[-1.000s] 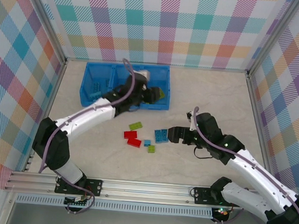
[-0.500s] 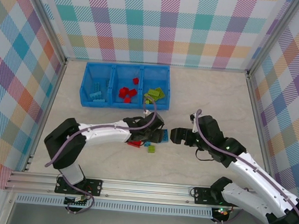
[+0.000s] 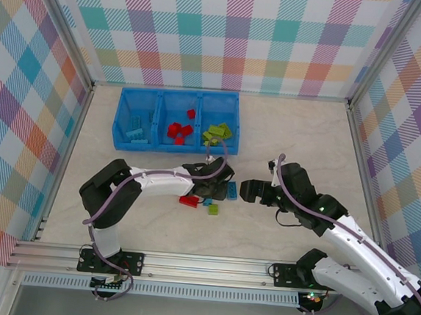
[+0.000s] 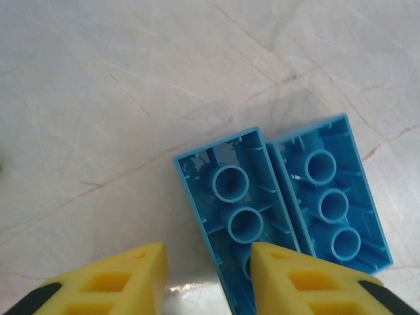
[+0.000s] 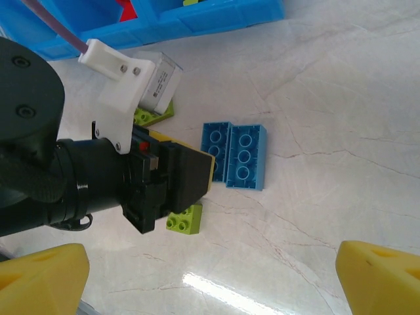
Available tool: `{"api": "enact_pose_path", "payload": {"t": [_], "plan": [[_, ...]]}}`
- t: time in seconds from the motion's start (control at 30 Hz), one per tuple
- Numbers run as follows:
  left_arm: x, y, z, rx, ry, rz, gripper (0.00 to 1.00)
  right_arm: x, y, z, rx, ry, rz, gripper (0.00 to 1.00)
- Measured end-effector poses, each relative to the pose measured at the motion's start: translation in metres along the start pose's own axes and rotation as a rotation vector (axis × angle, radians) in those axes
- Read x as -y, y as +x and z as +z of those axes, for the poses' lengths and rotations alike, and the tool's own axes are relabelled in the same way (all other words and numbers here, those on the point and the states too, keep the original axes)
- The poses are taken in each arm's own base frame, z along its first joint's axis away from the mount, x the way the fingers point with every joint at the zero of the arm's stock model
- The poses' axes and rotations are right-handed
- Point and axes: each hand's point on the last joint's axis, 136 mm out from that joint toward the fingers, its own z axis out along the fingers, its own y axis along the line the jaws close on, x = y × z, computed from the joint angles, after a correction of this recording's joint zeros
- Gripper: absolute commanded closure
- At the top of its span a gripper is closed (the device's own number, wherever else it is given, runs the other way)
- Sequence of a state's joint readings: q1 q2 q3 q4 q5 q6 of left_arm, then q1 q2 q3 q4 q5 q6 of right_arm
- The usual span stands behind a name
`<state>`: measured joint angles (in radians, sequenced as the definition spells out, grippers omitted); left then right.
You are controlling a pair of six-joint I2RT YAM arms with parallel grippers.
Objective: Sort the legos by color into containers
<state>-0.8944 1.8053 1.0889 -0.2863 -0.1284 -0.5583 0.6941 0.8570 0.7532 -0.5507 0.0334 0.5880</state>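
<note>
The left arm has swung from the blue tray (image 3: 173, 148) down to the loose legos (image 3: 208, 199) on the bench (image 3: 286, 135); the right arm barely shifted. The right claw (image 3: 250, 191) gapes wide and empty beside them. The left claw (image 4: 209, 252) has narrowed, a gap remaining, one finger (image 4: 308, 282) overlapping the nearer of two light blue bricks (image 4: 230, 210) that lie touching, hollow side up. They are probably light, rigid and slick. With their long sides abutting, the short ends look like the safer pinch.

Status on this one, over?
Left gripper open, low over an upturned blue brick. Right gripper open, hovering nearby. Second blue brick lies tight against the first.
</note>
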Motion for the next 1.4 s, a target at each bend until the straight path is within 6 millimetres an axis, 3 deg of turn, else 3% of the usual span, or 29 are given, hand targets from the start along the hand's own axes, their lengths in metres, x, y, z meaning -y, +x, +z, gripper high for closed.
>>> {"api": "enact_pose_path", "payload": {"t": [0.27, 0.57, 1.03, 1.13, 1.23, 1.4], "plan": [[-0.008, -0.012, 0.003, 0.029, 0.02, -0.03, 0.91, -0.002, 0.0, 0.004, -0.009, -0.007, 0.003, 0.03], [-0.007, -0.013, -0.001, 0.032, 0.025, -0.026, 0.96, -0.003, 0.0, 0.003, -0.011, -0.013, 0.007, 0.02], [-0.021, -0.007, -0.03, 0.029, -0.004, -0.007, 1.0, -0.007, -0.002, 0.003, -0.002, -0.033, 0.025, 0.01], [-0.028, -0.018, -0.052, 0.086, -0.02, 0.0, 1.0, -0.011, -0.002, 0.003, -0.009, -0.054, 0.023, 0.01], [-0.043, -0.049, -0.091, 0.206, -0.028, -0.024, 1.0, -0.027, -0.002, 0.004, -0.023, -0.136, 0.007, 0.01], [-0.108, -0.121, -0.157, 0.433, -0.126, -0.152, 1.0, -0.064, -0.004, 0.019, -0.079, -0.286, -0.045, 0.01]]}}
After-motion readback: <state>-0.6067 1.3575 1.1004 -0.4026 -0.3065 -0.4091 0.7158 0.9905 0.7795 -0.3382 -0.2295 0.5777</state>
